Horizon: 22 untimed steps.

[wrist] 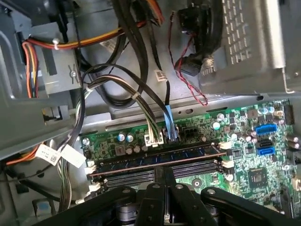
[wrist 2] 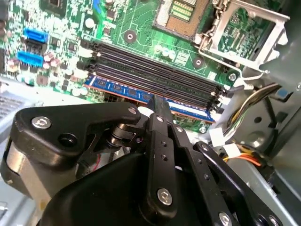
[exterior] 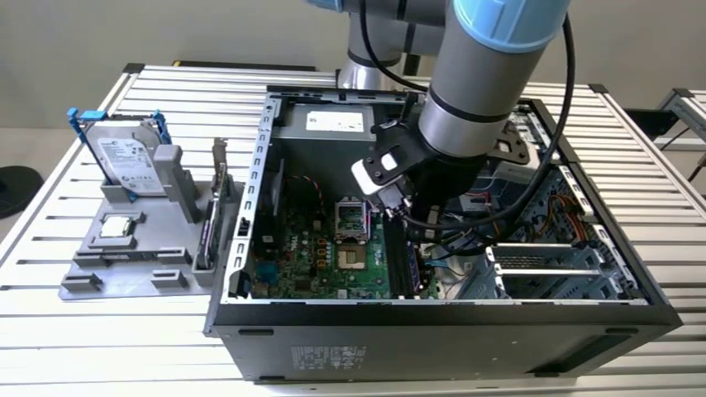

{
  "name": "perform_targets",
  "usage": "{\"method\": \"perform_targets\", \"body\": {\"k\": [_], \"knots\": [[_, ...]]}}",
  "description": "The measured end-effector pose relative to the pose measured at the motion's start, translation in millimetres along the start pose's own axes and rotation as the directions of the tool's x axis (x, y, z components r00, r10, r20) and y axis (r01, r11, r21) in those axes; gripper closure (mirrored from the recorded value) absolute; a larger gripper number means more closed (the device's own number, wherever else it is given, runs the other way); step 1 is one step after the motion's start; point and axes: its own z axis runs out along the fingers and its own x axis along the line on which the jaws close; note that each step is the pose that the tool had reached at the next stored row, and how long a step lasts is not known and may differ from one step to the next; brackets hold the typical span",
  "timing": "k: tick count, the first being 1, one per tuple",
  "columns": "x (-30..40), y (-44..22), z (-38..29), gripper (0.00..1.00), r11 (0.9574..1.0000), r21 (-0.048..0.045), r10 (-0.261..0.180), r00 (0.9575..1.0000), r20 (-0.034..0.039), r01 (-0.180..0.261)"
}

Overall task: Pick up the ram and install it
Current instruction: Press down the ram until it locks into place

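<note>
Fingers [wrist 2: 157, 106] closed above one ram [wrist 2: 141, 96] seated beside three empty slots [wrist 2: 155, 70].

A: Where's the arm [exterior: 474, 99]?
B: Comes down from the top of the exterior view, grey w/ a blue joint cover, black cables looped alongside. Tilted a bit, lower end toward that view's left.
A: Wrist?
B: Black, w/ a white-edged block on its side, low inside the open pc case.
A: Gripper [wrist 2: 157, 104]?
B: Black linkage, pointing down. In both wrist views the fingers [wrist: 164, 176] sit pressed together, no gap seen between the tips.
</note>
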Motion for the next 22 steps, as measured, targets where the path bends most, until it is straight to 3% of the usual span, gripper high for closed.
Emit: {"method": "perform_targets", "body": {"k": [6,13,22], "knots": [[0.2,0.9,0.0,1.0,0.9967,0.0,-0.081,0.9967,0.0025,0.081],[0.3,1.6,0.0,1.0,0.9872,0.0002,-0.16,0.9872,0.0047,0.16],[0.5,2.4,0.6,1.0,0.9866,0.0004,-0.163,0.9866,0.0047,0.163]]}}
